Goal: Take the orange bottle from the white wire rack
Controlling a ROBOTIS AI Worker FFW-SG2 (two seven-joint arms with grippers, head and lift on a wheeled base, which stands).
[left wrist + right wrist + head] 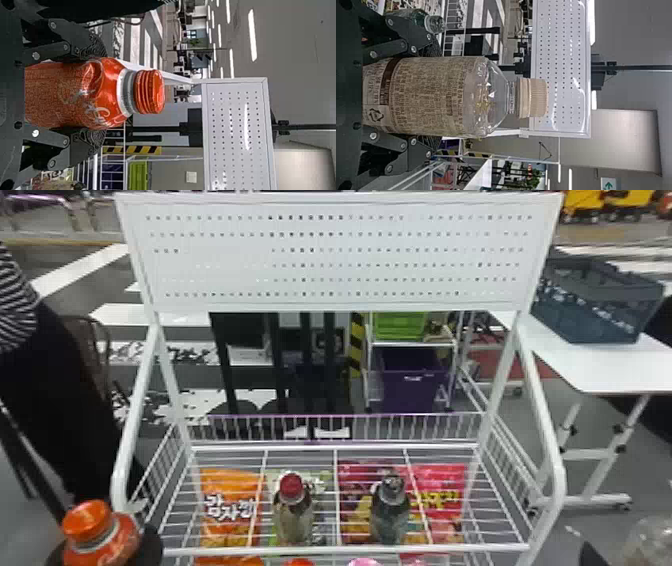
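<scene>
Left pincer (93, 94) is clamped on the orange bottle (102, 537), near left of the white wire rack (345, 548) & off its shelf. Fingers press opp. sides of the body below the shoulder, prob. b/c that's the widest, steadiest bit; cap & neck free, btl approx. upright, so prob. set for a straight put-down w/o regripping. Right pincer (431, 97) grips the beige-capped bottle (451, 97) the same way, off to the near right; w/ one each side, they're well apart, so little risk of a clash.

Red-capped bottle (294, 515) & clear bottle (390, 515) stand spaced on the shelf, prob. for finger room. Pick looks done; next, back off w/o clipping the rack's left upright.
</scene>
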